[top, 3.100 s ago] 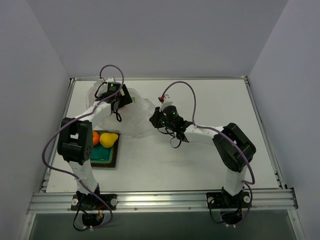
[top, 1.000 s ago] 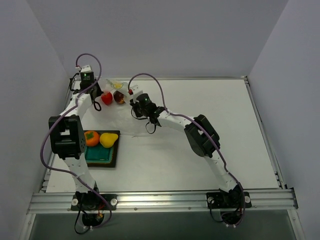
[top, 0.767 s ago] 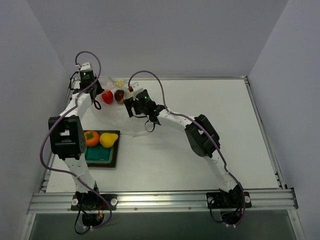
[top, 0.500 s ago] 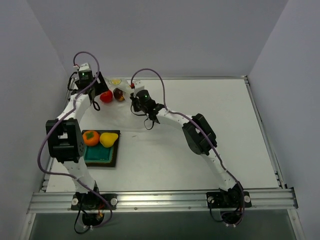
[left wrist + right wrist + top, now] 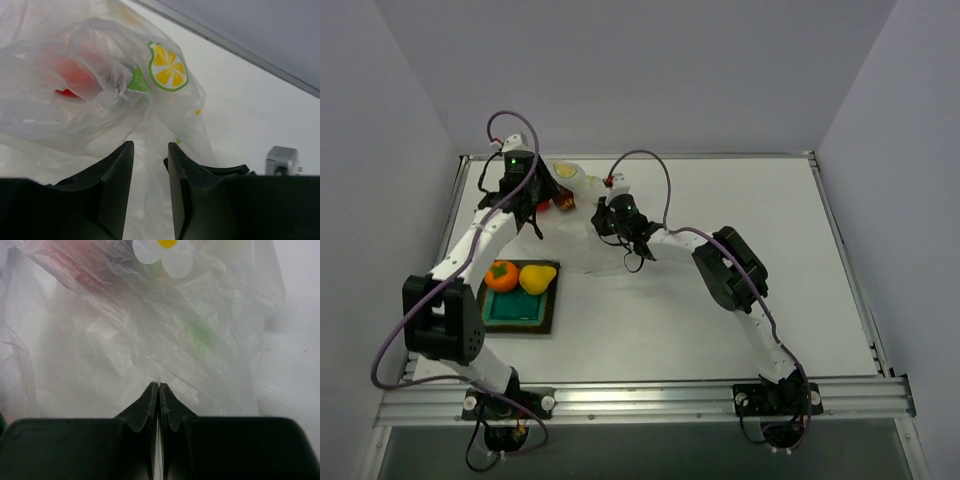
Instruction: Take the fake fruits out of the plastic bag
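The plastic bag (image 5: 575,225) lies crumpled at the back left of the table. A red fruit (image 5: 70,82) shows through its film, and a dark red one (image 5: 563,204) sits at its top edge. My left gripper (image 5: 150,145) hangs over the bag (image 5: 100,115) with its jaws a narrow gap apart and film lying below them. My right gripper (image 5: 159,385) is shut on a fold of the bag (image 5: 150,330) at its right side. An orange fruit (image 5: 501,275) and a yellow pear-like fruit (image 5: 537,278) rest on the green tray (image 5: 520,310).
The green tray with a dark rim stands near the table's left edge, in front of the bag. The back wall and the left wall run close to the bag. Cables loop above both wrists.
My left arm swung from the back-left corner to the right over the bag, its jaws opening wide and then narrowing. My right gripper shut on the bag film and shifted slightly right.
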